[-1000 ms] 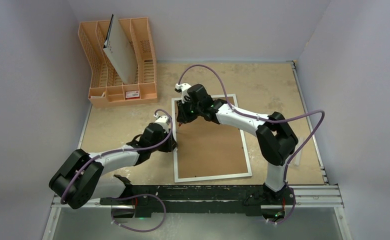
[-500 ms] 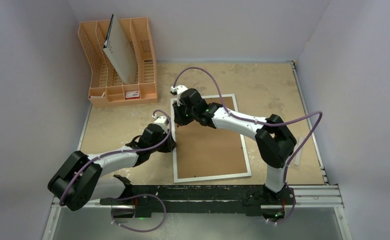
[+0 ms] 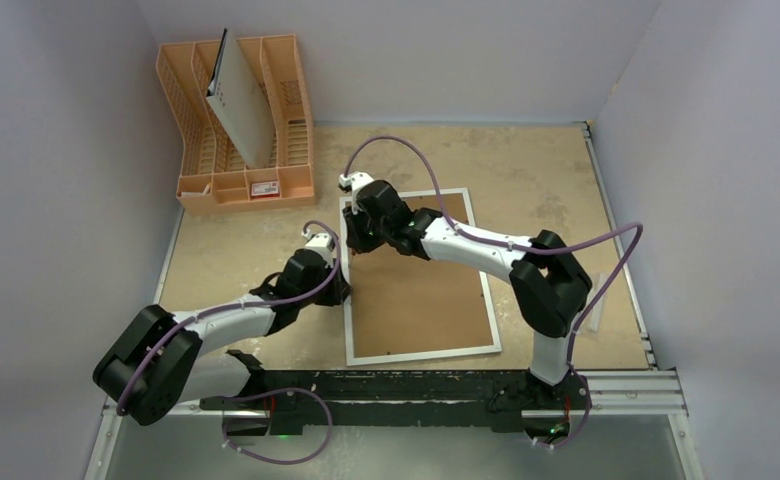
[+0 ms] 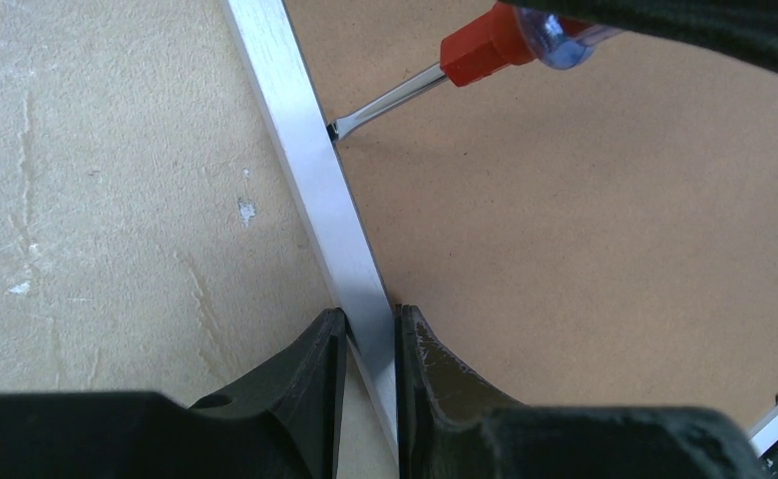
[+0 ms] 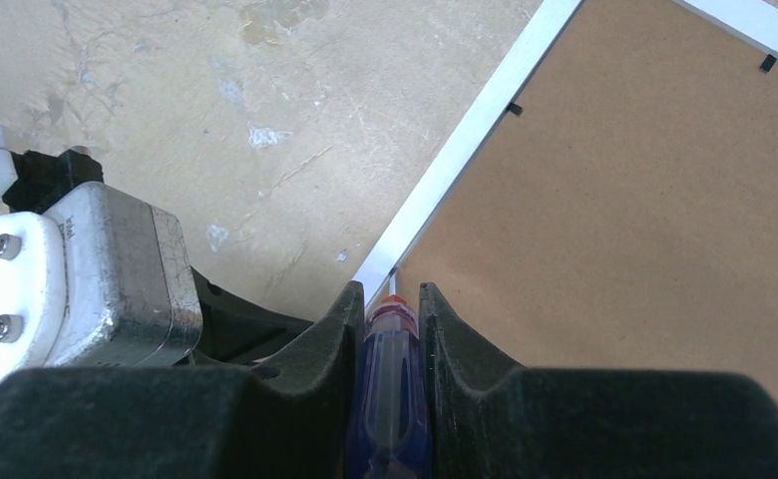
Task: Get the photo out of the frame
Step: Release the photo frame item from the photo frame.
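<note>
We begin with the table (image 3: 236,250), where the frame (image 3: 426,300) lies face down in the middle. Its brown fibreboard back (image 4: 584,230) is turned up so the fastenings can be reached. The photo is hidden from us. We judge that it sits beneath that back, inside the frame, so nothing has been freed yet.

At the far left corner stands the orange rack (image 3: 194,185), with a grey-white board (image 3: 241,110) leaning in it, well apart from the work.

The left gripper (image 4: 368,324) is narrowed onto the frame's left white rail (image 4: 305,170), one finger on each side. We read this as a clamp to stop the frame sliding while it is levered.

The right gripper (image 5: 390,294) is closed around the handle of a flat-blade screwdriver (image 4: 505,40), which is blue with a red collar. It reaches in from farther along the same rail, and the blade tip meets a small black retaining tab (image 4: 331,130) where the back meets the rail. We take the low angle as chosen for bending the tab aside.

Two more tabs (image 5: 514,108) show along the far edges, so we judge the task to be at an early stage.
</note>
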Tool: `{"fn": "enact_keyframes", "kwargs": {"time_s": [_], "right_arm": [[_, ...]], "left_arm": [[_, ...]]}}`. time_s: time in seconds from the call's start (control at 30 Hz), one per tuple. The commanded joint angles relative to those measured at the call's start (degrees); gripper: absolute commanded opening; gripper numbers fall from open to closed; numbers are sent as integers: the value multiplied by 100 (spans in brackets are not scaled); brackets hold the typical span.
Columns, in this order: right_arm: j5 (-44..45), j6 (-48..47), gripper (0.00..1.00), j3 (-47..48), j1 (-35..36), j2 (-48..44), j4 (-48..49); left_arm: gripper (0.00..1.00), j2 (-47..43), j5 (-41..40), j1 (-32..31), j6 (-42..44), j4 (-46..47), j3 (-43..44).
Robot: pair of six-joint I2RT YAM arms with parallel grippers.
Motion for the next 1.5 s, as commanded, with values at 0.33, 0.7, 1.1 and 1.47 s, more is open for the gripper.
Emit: {"fn": "enact_keyframes", "kwargs": {"time_s": [0.33, 0.7, 1.1, 1.47], "right_arm": [[-913, 963, 0, -366, -367, -412, 355], [-1154, 1164, 0, -1196, -1069, -933, 835], [-1881, 1521, 0, -2141, -1705, -1230, 2132], [-2597, 1405, 0, -2705, -1963, -1293, 3418]], "left_arm": [[0, -40, 27, -36, 273, -488, -28], [0, 53, 326, -32, 646, -583, 219], [0, 212, 1186, -38, 1152, -476, 402], [0, 136, 1264, -39, 1102, -570, 383]]}}
